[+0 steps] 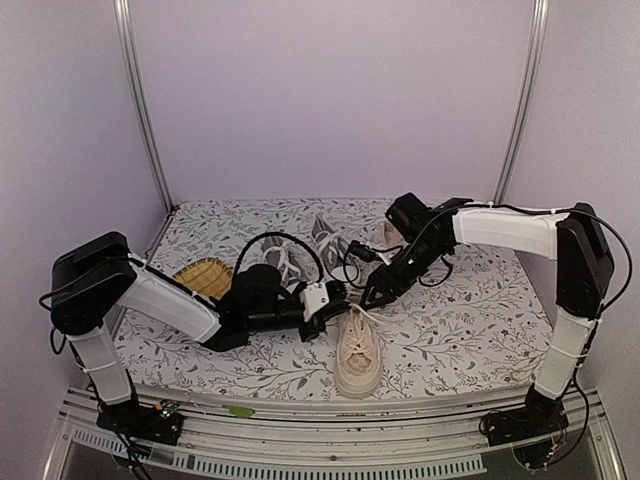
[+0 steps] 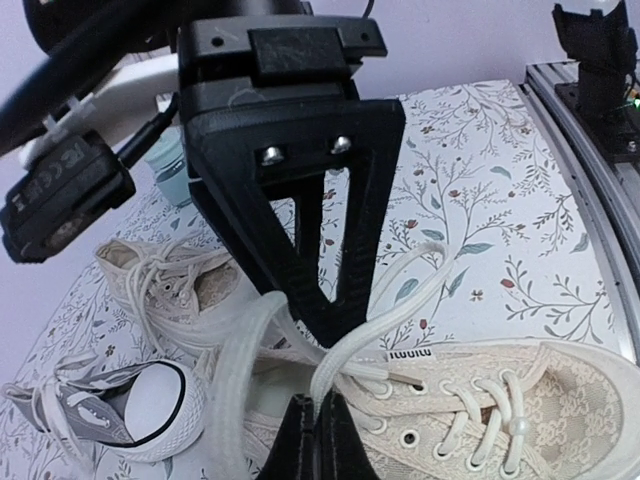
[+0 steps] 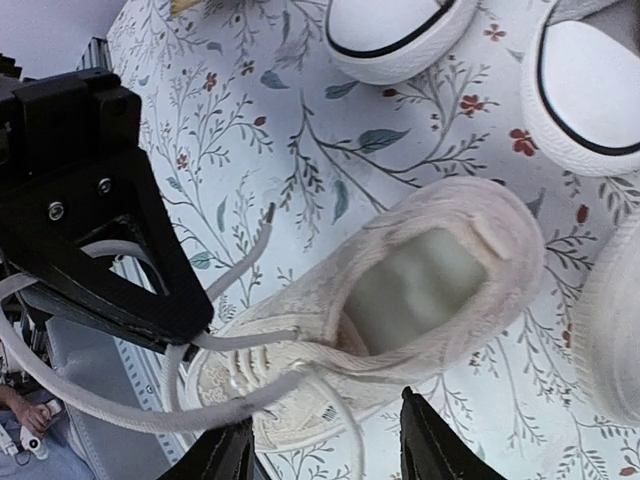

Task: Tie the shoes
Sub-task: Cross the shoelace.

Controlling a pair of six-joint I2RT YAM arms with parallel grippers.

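Where the two arms meet near the middle of the counter (image 1: 470,320), the left claw (image 2: 318,385) is pressed together on a flat white lace (image 2: 405,290) of a cream shoe (image 2: 480,400). Only the left wrist view shows this pinch clearly: the lace runs out from between the black fingers on both sides, just above the eyelets. From above, the same spot is a dark knot of claw and lace too small to read.

The right claw (image 3: 325,450) stands spread, its two fingertips apart at the bottom of its own view, with a strand of white lace seen between them. That view looks down into the open mouth of the cream shoe and catches the lace strands stretching left towards the other claw.

The overhead view places this shoe at the near middle of the counter, toe towards the arm bases. Behind it lie a second cream shoe (image 2: 170,280) and two grey shoes (image 3: 400,30) with white toe caps.
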